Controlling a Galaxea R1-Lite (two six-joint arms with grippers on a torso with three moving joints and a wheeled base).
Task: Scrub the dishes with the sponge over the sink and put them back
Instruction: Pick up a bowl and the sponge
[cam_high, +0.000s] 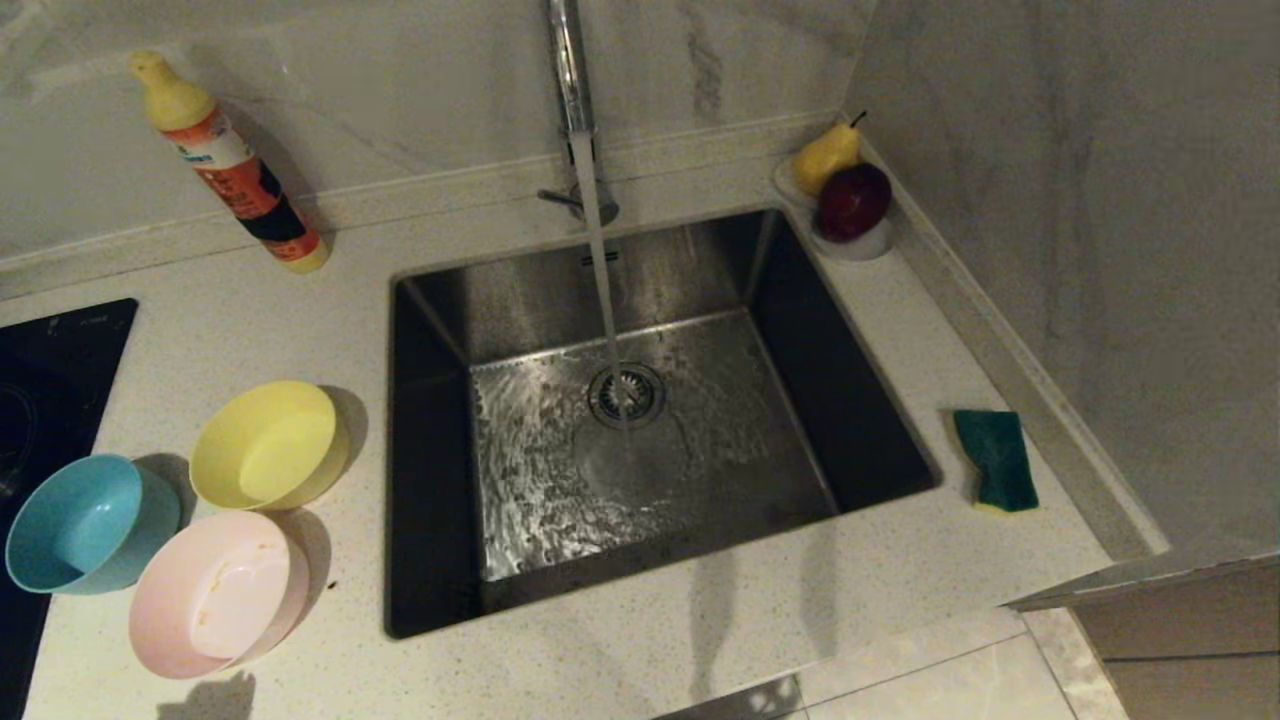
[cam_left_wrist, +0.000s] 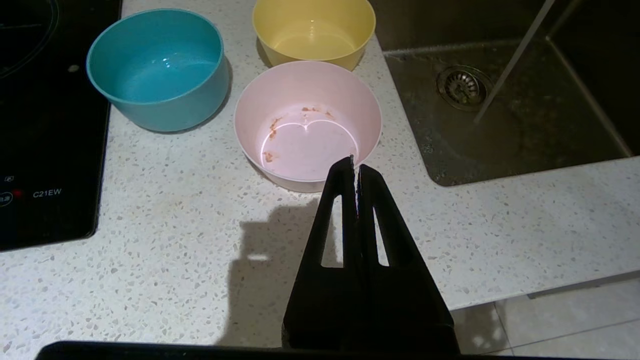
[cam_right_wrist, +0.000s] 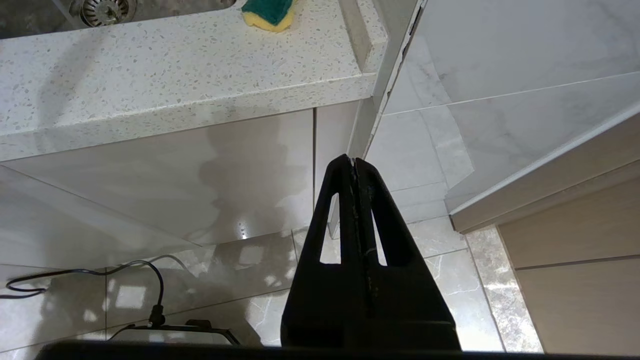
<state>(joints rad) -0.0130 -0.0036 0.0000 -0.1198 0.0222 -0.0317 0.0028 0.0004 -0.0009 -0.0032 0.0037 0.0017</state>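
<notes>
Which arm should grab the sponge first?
Probably right. The sponge lies on the counter right of the sink, on that arm's side. The right gripper hangs shut just out past the counter's front edge; the left gripper, shut, hovers near the pink bowl.

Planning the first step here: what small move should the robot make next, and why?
Probably ease the right gripper toward the sponge and open it. Its fingers are shut and empty; the pink bowl is the only one with brownish smears, and the sponge lies untouched beside the sink.
</notes>
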